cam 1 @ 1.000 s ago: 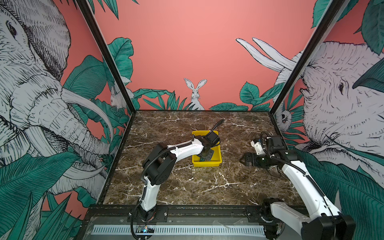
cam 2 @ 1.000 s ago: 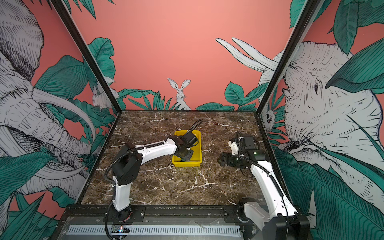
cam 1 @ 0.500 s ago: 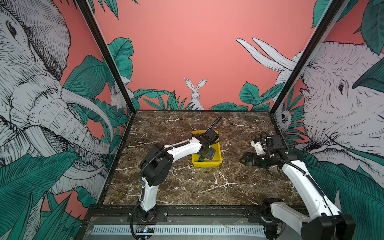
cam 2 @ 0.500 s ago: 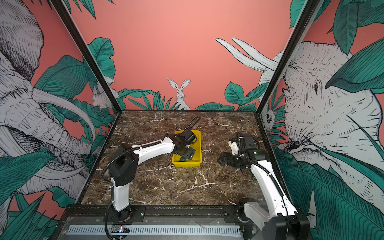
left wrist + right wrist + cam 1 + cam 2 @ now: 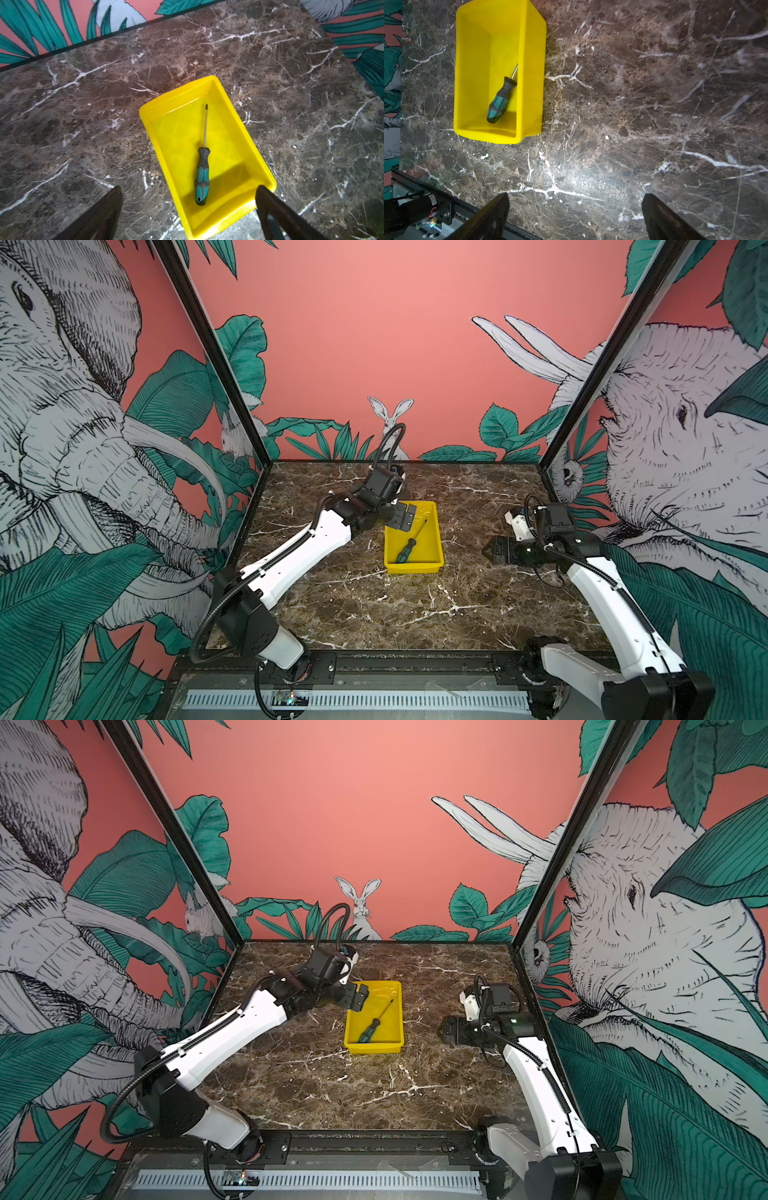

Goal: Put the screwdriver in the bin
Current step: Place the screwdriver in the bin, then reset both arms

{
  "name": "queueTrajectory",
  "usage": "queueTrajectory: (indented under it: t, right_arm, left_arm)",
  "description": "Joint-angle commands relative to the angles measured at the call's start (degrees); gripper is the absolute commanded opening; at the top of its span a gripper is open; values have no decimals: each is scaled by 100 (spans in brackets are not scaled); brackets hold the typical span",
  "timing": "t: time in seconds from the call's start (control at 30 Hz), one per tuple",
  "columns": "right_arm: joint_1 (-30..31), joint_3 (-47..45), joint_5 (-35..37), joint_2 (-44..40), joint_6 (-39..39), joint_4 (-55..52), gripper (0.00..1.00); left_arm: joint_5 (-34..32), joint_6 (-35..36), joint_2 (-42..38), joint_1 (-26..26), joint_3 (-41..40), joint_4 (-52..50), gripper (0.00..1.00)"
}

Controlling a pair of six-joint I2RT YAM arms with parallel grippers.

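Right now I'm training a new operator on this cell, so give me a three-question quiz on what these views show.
1. True or false: the screwdriver lies inside the bin.
2. The left gripper is: A) shut on the screwdriver, B) open and holding nothing, C) out of view.
3. Fill in: in both top views the screwdriver's handle points toward the ____ edge of the table.

Key: 1 true; 2 B; 3 front (the robot's side), with the tip toward the back wall.
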Motion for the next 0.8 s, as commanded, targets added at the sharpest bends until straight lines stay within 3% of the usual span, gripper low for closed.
queueTrajectory:
  t: [0.0, 0.3, 0.63, 0.77]
  right_arm:
    - [37, 182, 495, 61, -48, 303, 99]
    - [27, 376, 1207, 80, 55, 943, 99]
    - [11, 262, 1942, -263, -85, 1534, 99]
    - [16, -325, 2294, -515, -430, 2324, 99]
  left_arm:
    - [-11, 207, -481, 334, -430, -39, 100]
    - [-1091, 924, -1772, 638, -1478, 364, 100]
    - [-1174, 1917, -3143, 1583, -3286, 2113, 100]
    - [-524, 1911, -3261, 2229, -3569, 2296, 100]
